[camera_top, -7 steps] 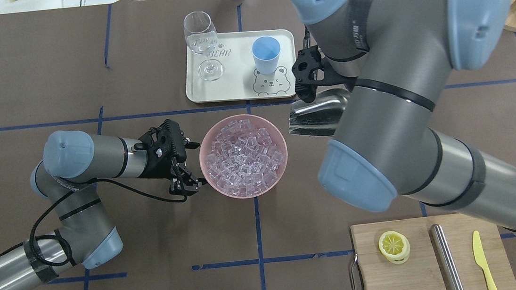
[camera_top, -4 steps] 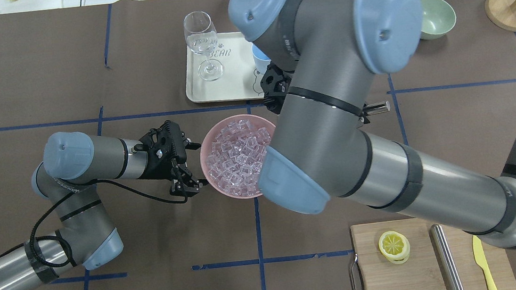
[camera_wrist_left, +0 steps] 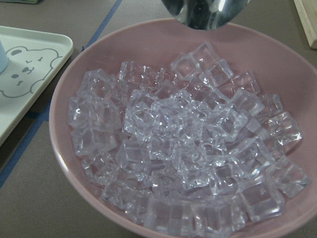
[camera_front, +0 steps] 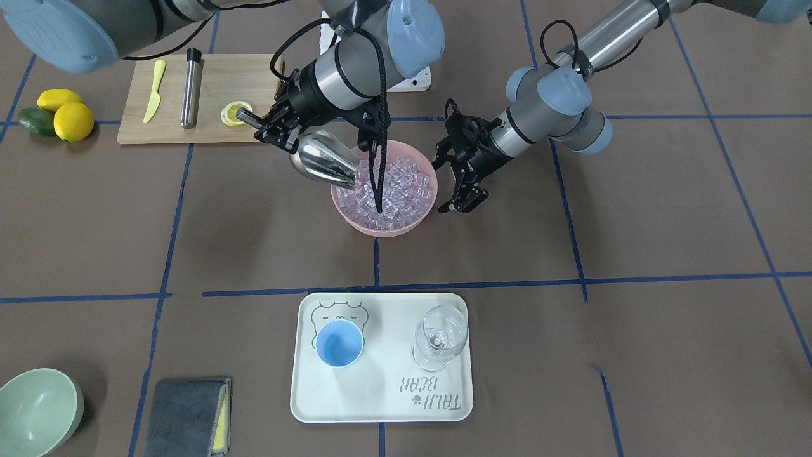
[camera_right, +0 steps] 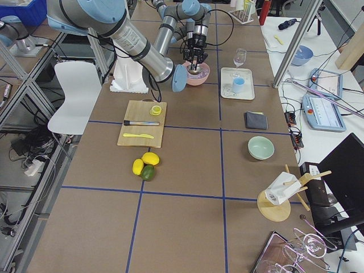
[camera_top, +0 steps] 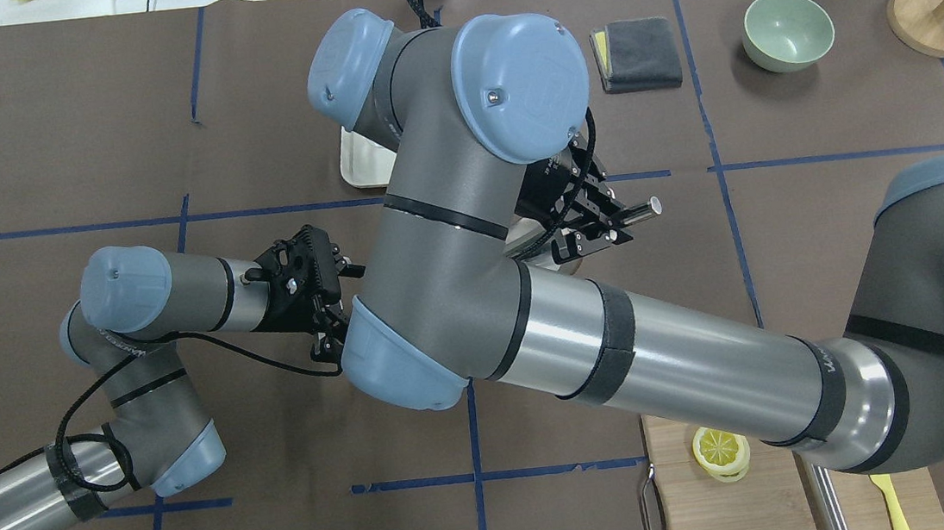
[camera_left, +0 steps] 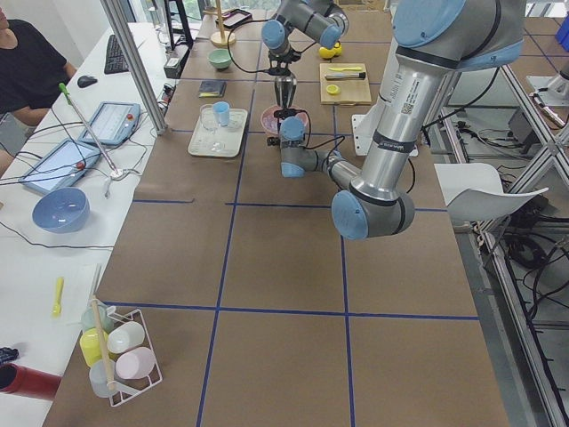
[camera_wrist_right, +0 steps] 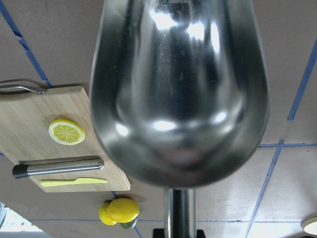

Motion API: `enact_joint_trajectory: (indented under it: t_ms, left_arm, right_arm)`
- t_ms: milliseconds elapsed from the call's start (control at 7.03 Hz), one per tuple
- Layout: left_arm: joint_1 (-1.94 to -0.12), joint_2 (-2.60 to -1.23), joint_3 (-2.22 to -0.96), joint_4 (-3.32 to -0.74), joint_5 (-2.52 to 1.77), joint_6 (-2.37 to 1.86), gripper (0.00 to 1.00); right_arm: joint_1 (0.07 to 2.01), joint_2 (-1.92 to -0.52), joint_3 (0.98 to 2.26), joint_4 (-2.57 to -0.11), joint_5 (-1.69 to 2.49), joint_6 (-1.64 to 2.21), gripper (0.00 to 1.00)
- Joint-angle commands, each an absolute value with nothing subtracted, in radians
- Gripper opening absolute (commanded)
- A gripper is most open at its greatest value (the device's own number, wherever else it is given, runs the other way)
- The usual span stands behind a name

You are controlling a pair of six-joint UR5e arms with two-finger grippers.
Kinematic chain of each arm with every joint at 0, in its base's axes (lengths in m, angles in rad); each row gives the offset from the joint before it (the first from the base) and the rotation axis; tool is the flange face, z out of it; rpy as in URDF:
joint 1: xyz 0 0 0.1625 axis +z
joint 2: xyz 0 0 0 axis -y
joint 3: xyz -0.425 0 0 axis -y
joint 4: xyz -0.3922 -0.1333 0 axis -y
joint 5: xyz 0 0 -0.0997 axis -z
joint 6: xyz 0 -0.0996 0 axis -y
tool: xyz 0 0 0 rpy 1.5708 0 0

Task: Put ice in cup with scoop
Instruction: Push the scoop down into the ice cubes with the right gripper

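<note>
The ice (camera_front: 390,187) is heaped in a pink bowl (camera_front: 380,227) at the table's middle and fills the left wrist view (camera_wrist_left: 183,144). My right gripper (camera_front: 271,127) is shut on the rod handle of the silver scoop (camera_front: 320,162). The scoop tilts mouth-down over the bowl's rim. Its trough (camera_wrist_right: 181,99) looks empty. My left gripper (camera_front: 467,197) is open and empty beside the bowl's other side. The light-blue cup (camera_front: 339,343) stands empty on a white tray (camera_front: 380,406). In the overhead view my right arm hides the bowl and cup, and the right gripper (camera_top: 593,219) shows.
A clear wine glass (camera_front: 439,336) stands on the tray next to the cup. A cutting board (camera_front: 190,95) holds a lemon slice, a steel cylinder and a yellow knife. Lemons and an avocado (camera_front: 54,114), a pale green bowl (camera_front: 35,409) and a grey cloth (camera_front: 187,416) lie around.
My right arm has swung across toward the bowl, carrying the scoop from beside the bowl to over its rim. It now hides bowl and tray from overhead. The left arm has not moved.
</note>
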State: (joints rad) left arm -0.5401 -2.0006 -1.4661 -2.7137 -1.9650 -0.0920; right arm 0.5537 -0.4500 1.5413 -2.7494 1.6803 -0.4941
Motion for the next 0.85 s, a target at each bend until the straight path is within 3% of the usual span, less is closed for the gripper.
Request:
enact_joint_trajectory:
  t_ms: [0,711]
  left_arm:
    - [-0.538,-2.002,-1.465,-2.715,-1.965,-0.094,1.00]
    - [-0.538,-2.002,-1.460,-2.718,-1.965,-0.094,1.00]
  right_arm:
    - [0.551,-0.448,1.513,-2.757,1.652,-0.494,0.00]
    - [0.519,-0.443,1.468,-2.754,1.632,-0.494,0.00]
